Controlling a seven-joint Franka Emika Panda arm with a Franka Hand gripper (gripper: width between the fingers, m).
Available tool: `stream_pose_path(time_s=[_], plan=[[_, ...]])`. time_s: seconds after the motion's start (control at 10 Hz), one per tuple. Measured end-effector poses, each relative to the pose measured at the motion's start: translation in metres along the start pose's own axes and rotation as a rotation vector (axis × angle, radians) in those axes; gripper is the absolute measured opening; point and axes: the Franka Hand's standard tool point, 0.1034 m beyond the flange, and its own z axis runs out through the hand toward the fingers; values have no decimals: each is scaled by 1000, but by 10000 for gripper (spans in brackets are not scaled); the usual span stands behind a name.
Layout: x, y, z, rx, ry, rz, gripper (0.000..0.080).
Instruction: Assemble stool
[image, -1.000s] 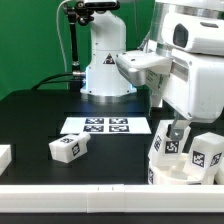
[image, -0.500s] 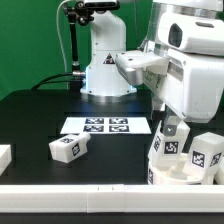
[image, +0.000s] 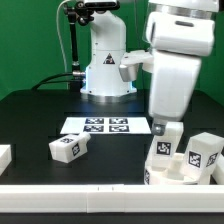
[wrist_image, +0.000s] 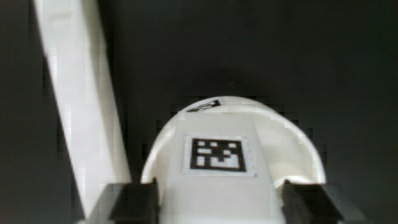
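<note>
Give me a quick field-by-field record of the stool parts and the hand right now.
hand: shut on gripped leg
gripped leg: upright on seat
seat: on table, exterior view's right
second leg: standing on seat
loose leg: lying on table, exterior view's left
marker board: flat, behind loose leg

Arm (image: 172, 70) vertical at exterior view's right, wrist down; tool (image: 162, 132) low, fingers (wrist_image: 128, 206) clamping leg (wrist_image: 217, 150).
</note>
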Motion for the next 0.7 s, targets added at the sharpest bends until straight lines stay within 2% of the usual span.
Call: stream_pose_path(time_s=[0.4,0.7], plan=[[-2,-1,2,29,23,460,333],[-1,-1,1,29,24,673,333]])
